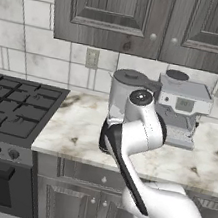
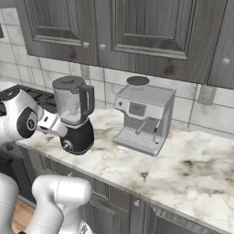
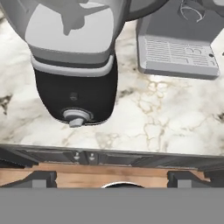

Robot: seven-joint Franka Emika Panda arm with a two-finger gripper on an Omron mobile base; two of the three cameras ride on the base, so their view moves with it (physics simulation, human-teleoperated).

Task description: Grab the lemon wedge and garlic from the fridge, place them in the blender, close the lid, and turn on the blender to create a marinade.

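The blender (image 2: 74,119) stands on the marble worktop (image 2: 183,155) near its front edge and toward its left end, just right of the gas hob (image 1: 9,109), with the lid (image 2: 67,82) already seated on the clear jar (image 2: 68,104). From the right base camera, the arm's wrist sits just left of the black base, close to it. The gripper (image 3: 111,177) shows in the hand camera as two dark finger tips set wide apart at the bottom of the picture, jaws open and holding nothing. In that camera the silver knob (image 3: 76,117) on the front of the blender base lies ahead of the jaws and off to the left of their midline, facing the worktop's front edge. So the coming move probably calls for a sideways shift toward the knob before closing in on it. To the right of the blender, apart from it, stands the silver coffee machine (image 2: 144,118), nearer the back wall.
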